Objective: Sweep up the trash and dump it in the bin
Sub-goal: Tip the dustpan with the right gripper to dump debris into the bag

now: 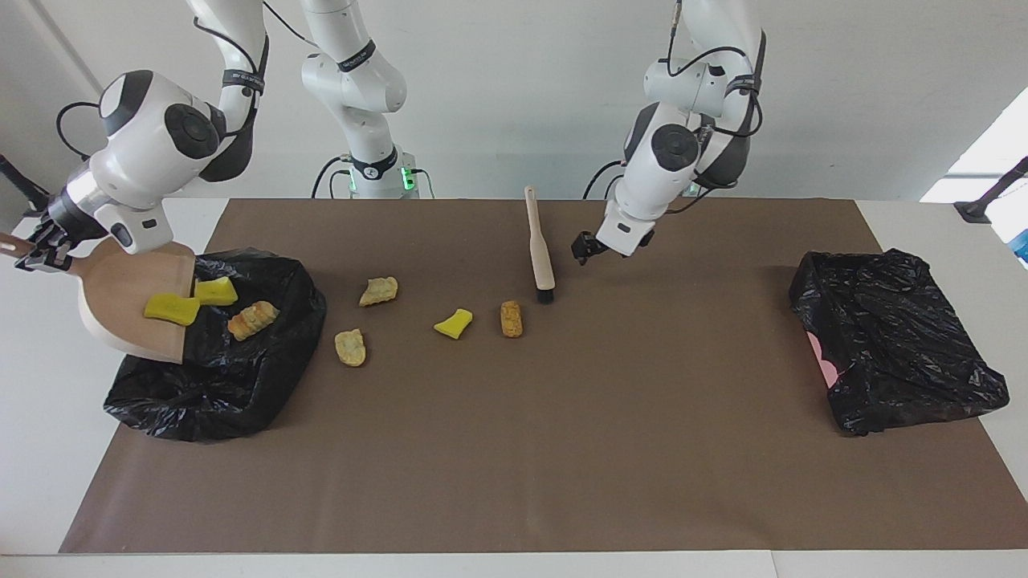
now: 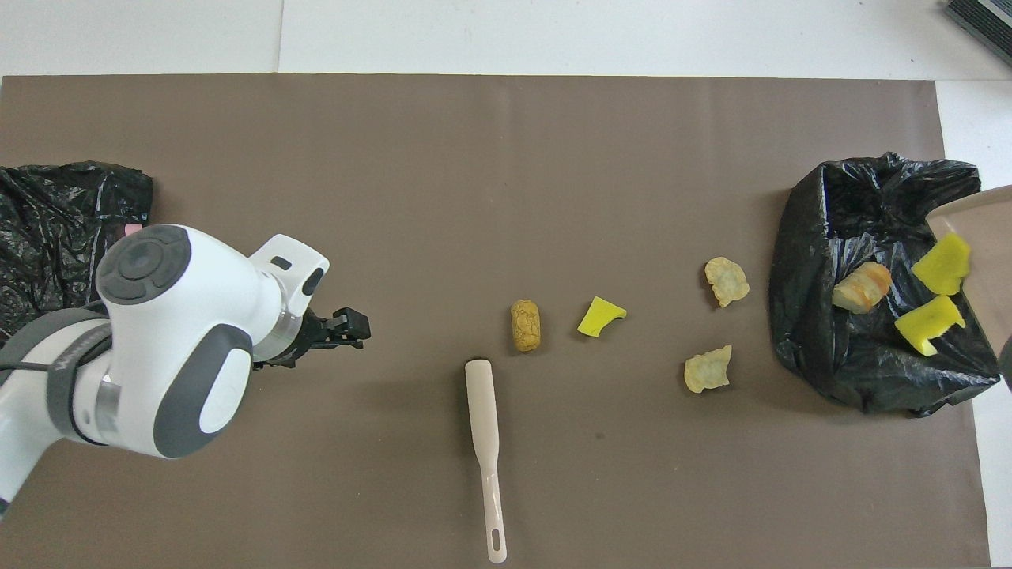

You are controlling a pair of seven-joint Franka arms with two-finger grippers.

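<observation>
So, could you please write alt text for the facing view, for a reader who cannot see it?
The right gripper, shut on the dustpan handle, tips it over a black bag; two yellow sponges slide off and a bread piece lies inside. Four trash pieces and a brush lie mid-mat, the open left gripper beside the brush.

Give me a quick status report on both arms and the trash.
Right end effector shut on dustpan, tipped over bin. Left end effector open, over mat, empty; brush lies free. Four trash pieces on mat, path clear.
</observation>
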